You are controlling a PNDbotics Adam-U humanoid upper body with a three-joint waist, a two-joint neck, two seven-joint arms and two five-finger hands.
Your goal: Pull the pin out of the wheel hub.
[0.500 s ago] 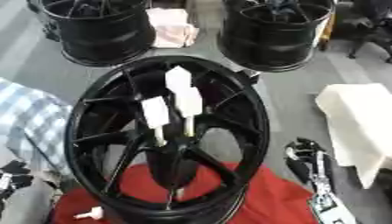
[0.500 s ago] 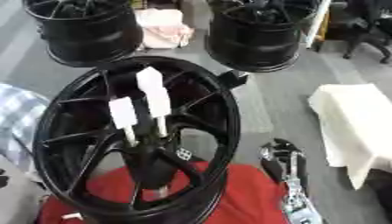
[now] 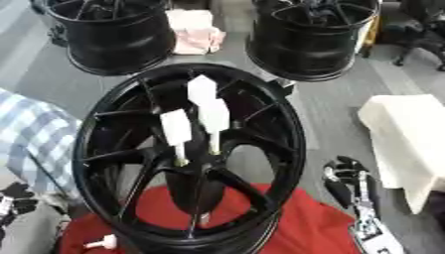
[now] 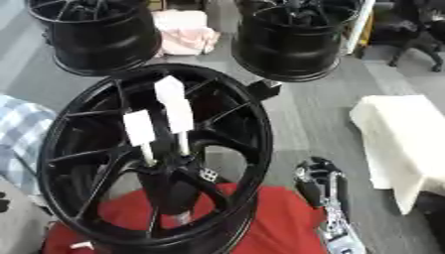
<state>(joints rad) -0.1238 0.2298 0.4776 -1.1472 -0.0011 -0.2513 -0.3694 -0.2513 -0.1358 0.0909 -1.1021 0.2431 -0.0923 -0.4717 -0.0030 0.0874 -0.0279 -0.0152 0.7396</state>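
Note:
A black wheel hub point(image 3: 113, 124) stands tilted on a red cloth point(image 3: 304, 223) in the middle. Three white pins with blocky white heads stick up from its centre: one at the back point(image 3: 202, 89), one in the middle point(image 3: 214, 116) and one at the left point(image 3: 176, 126). Another white pin point(image 3: 100, 243) lies on the red cloth by the hub's lower left rim. My right hand point(image 3: 346, 179) rests open at the lower right, beside the hub and apart from it. Only part of my left hand point(image 3: 14, 197) shows at the lower left edge, open and away from the pins.
Two more black wheels point(image 3: 109, 34) point(image 3: 313, 37) stand behind, with a pink and white cloth point(image 3: 195, 32) between them. A white cloth hangs draped over something to the right. At the left lies a blue checked cloth point(image 3: 35, 139).

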